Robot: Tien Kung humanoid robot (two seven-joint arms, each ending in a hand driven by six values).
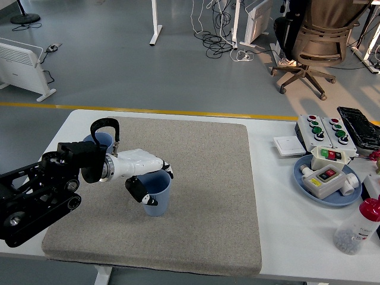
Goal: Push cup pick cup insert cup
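Beside the grey mat (178, 196), the left arm (35, 193) is black and blocky, with round joint housings and a black cable loop (104, 126) arching over its wrist. Its left hand (141, 172) is glossy white; the fingers (168, 170) carry black tips.
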